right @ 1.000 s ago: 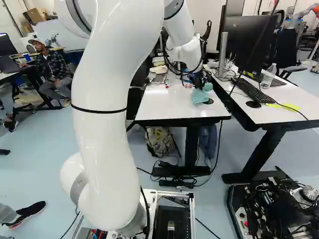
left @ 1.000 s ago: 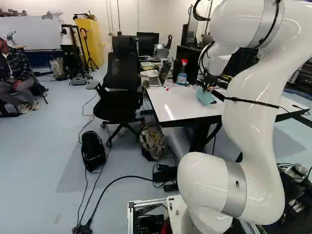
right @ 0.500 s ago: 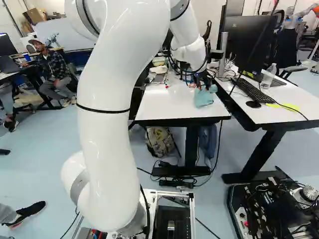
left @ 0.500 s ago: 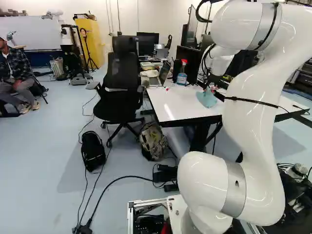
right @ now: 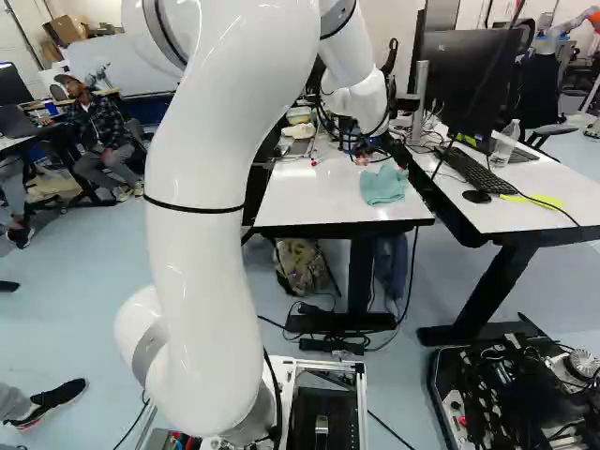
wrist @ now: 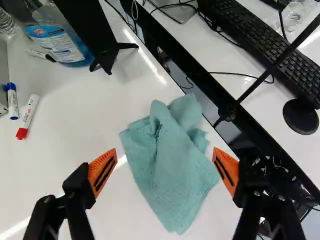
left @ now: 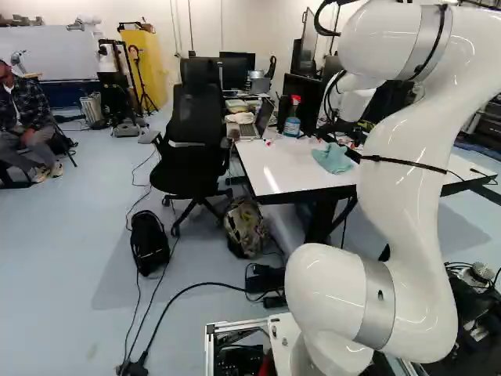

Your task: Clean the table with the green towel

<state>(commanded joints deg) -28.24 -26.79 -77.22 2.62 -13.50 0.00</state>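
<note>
Tabletop [wrist: 70,120] w/ towel [wrist: 167,170]: all vws | kbd [right: 476,172]: R base, wrist

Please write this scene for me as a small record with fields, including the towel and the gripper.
towel: green cloth towel, crumpled, lying near the edge of the white table
gripper: open, above the towel, not gripping it
same table: spray bottle, blue-capped marker, red-capped marker
neighbouring table: black keyboard, mouse
</note>
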